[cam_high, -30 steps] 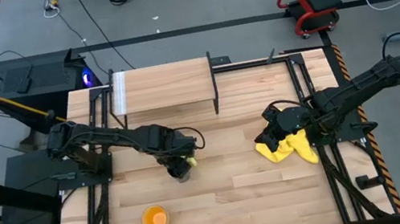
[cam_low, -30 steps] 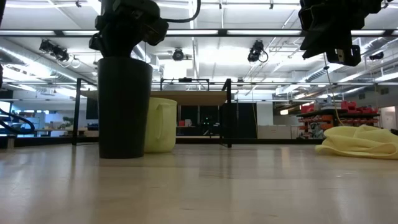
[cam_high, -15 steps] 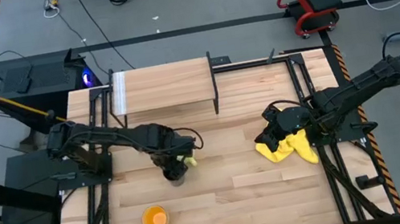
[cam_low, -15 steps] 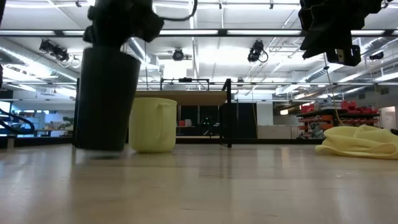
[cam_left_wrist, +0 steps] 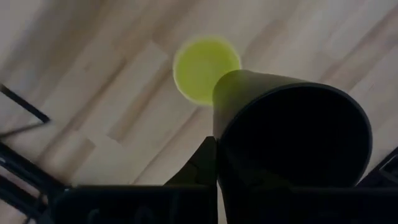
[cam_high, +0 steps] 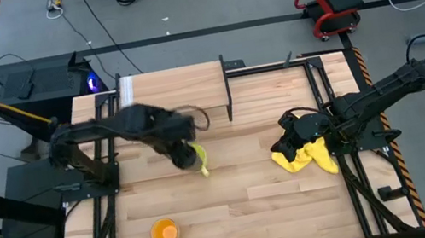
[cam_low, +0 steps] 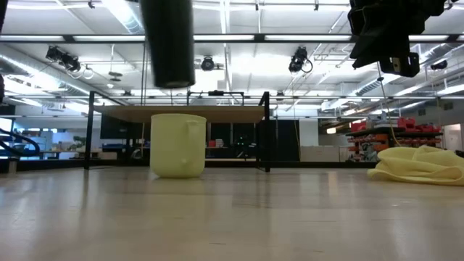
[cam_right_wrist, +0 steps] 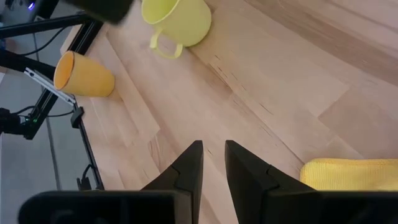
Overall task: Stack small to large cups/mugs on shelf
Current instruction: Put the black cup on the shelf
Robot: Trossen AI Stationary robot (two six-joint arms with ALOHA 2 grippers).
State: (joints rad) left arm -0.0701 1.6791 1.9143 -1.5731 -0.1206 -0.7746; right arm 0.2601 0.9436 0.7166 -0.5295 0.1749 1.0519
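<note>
Your left claw (cam_high: pixel 176 147) is clamped on the black cup (cam_low: pixel 167 42), lifted clear of the bench – carry it over to the shelf (cam_high: pixel 173 91) next; your right claw (cam_right_wrist: pixel 213 163) waits part-open, empty.

black cup (cam_low: pixel 167 43) lifted, yellow-green mug (cam_low: pixel 177 145) upright, orange cup (cam_high: pixel 165 231) apart

From my right wrist cam: right gripper (cam_right_wrist: pixel 213 163) fingers parted with a narrow gap, nothing between. Yellow-green mug (cam_right_wrist: pixel 178 22) and orange cup (cam_right_wrist: pixel 83 74) stand apart on the table (cam_right_wrist: pixel 273 81). Yellow cloth (cam_right_wrist: pixel 351 175) beside the gripper.
</note>
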